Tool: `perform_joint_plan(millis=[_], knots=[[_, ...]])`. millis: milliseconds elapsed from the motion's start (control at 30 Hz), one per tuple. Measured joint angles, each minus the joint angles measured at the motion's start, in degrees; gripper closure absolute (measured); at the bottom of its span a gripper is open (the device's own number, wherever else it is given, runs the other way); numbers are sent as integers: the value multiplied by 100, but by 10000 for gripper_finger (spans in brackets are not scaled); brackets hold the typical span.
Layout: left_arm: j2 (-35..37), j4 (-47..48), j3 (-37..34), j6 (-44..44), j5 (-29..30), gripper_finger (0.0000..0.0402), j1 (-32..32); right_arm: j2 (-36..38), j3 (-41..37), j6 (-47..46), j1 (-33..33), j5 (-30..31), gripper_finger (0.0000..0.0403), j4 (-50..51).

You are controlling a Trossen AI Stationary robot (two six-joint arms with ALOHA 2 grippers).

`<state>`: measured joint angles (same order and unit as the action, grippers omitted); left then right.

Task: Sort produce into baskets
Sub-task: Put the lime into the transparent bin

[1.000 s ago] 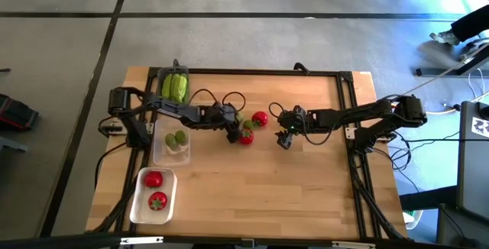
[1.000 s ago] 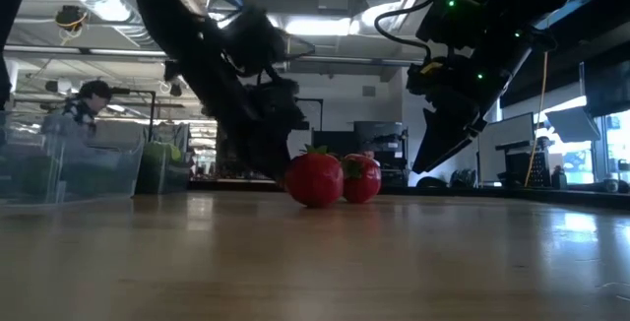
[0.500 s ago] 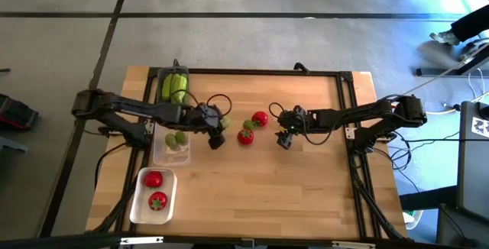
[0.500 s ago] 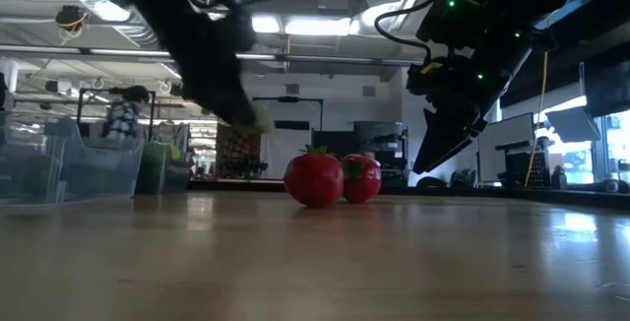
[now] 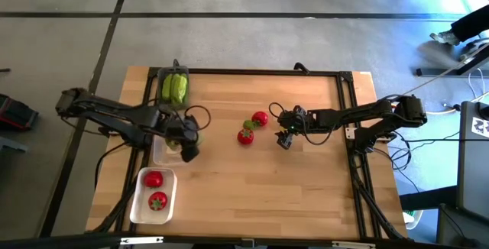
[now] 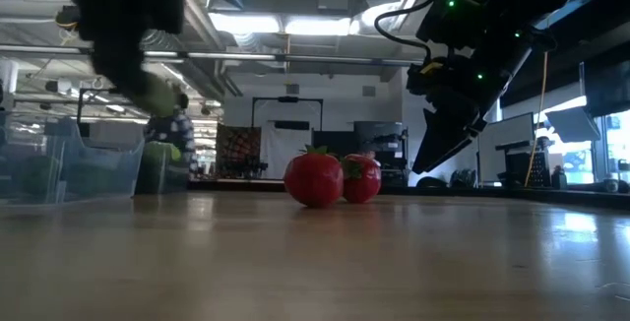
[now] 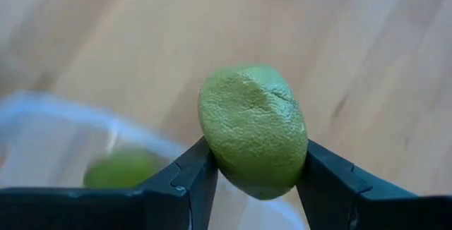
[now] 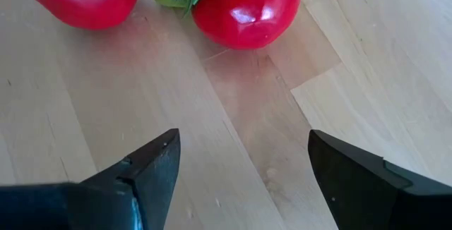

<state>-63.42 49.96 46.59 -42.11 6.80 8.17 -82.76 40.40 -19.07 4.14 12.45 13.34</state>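
holding: left gripper (image 7: 254, 180) has its jaws closed partway on a small round green fruit with a pebbled skin (image 7: 253, 130), which sits pinched between the two dark fingers (image 7: 185, 180)
left gripper place: over the clear plastic rounded-rectangular tray (image 5: 163, 154) at the left side of the light wooden surface (image 5: 252, 195); in the left wrist view the tray's rim and another green fruit inside it (image 7: 121, 169) show below the held one
right gripper: right gripper (image 5: 284, 140) hovers right of centre with its jaws spread wide and nothing between them
red tomatoes on the surface: two small round red tomatoes with green tops, one (image 5: 260, 118) and the other (image 5: 245, 136), lie near the middle, just beside each other and near the right gripper
dark grey tray: dark grey small tray (image 5: 162, 73) at the far left corner holds long light-green cucumbers (image 5: 175, 88)
white tray: white, slightly larger tray (image 5: 143, 207) at the near left corner holds two more red tomatoes (image 5: 153, 179)
background: a person (image 6: 180, 129) stands far off in the room, seen in the low view
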Motion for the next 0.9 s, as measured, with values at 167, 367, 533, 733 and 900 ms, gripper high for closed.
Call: perform_joint_plan(millis=[167, 367, 533, 733, 900], knots=[[33, 1023, -9, -719, -117, 239, 266, 0, 0, 0, 0, 0, 111, 0], [33, 1375, -277, -1087, -119, 239, 507, 0, 0, 0, 0, 0, 111, 0], [31, 1162, -588, -1153, -235, 239, 662, 0, 0, 0, -2, 0, 111, 1], [29, 847, -972, -1153, -237, 239, 749, 0, 0, 0, 0, -1, 111, 0], [29, 737, -1272, -1158, -180, 239, 742, 0, 0, 0, 0, -2, 111, -1]])
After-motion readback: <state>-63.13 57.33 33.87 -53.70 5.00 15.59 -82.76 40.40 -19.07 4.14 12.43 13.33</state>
